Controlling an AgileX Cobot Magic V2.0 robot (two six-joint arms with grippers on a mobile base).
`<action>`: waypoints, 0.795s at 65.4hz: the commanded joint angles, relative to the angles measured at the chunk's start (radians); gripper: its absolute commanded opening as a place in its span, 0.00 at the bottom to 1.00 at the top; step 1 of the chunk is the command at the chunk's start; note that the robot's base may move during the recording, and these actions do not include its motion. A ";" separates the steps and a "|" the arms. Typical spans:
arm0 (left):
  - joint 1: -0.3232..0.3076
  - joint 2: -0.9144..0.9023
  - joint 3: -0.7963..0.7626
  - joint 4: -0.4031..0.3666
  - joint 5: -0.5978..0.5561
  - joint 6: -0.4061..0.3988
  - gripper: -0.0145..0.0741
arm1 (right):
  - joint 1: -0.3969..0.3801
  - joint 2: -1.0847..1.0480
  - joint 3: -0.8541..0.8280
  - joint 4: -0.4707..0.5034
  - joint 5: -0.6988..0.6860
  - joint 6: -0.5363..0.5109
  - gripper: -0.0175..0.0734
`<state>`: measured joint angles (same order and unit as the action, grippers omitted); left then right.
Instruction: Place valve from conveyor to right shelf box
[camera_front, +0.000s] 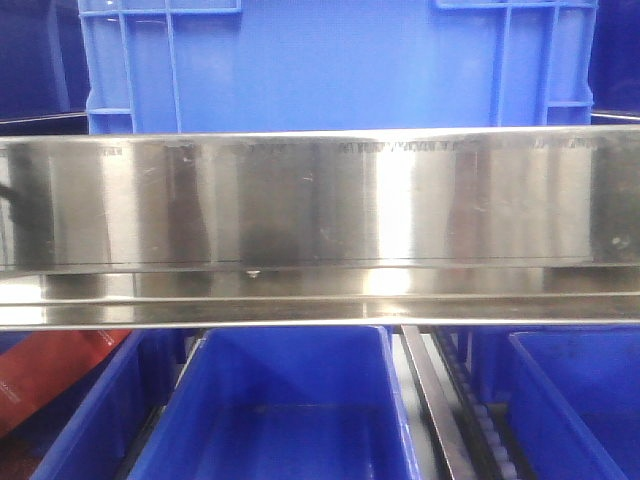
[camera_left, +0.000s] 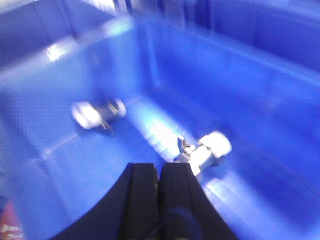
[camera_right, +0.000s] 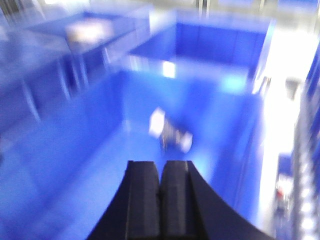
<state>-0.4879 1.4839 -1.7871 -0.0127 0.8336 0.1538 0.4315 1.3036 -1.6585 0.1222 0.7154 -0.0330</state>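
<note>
Front view: a wide brushed-steel shelf rail (camera_front: 320, 225) spans the whole frame. Above it stands a large blue crate (camera_front: 330, 65). Below it, a blue bin (camera_front: 285, 400) sits in the middle, with part of another blue bin (camera_front: 575, 400) to the right and a red object (camera_front: 45, 375) at lower left. A roller track (camera_front: 480, 415) runs between the middle and right bins. Neither arm shows in this view, and the conveyor is not in any view.

Left wrist view (blurred): left gripper (camera_left: 160, 172) has its black fingers pressed together with nothing between them. It hangs over a blue box (camera_left: 240, 85). Two metal valves lie on the box floor: one valve (camera_left: 205, 150) just ahead of the fingertips, a second valve (camera_left: 97, 114) farther left, well apart from the first.

Right wrist view (blurred): right gripper (camera_right: 160, 170) is likewise closed and empty, over a blue box (camera_right: 90, 145) holding a single valve (camera_right: 171, 131) on its floor.
</note>
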 joint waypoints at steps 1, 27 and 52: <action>0.005 -0.058 0.015 -0.001 0.057 -0.009 0.04 | -0.001 -0.086 0.056 -0.014 -0.018 -0.002 0.01; 0.005 -0.540 0.718 -0.015 -0.402 -0.087 0.04 | -0.001 -0.561 0.678 -0.078 -0.274 -0.002 0.01; 0.005 -0.953 1.284 -0.032 -0.701 -0.087 0.04 | -0.001 -0.983 1.198 -0.131 -0.404 -0.002 0.01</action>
<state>-0.4856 0.5811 -0.5852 -0.0371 0.1956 0.0758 0.4315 0.3808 -0.5275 0.0000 0.3553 -0.0330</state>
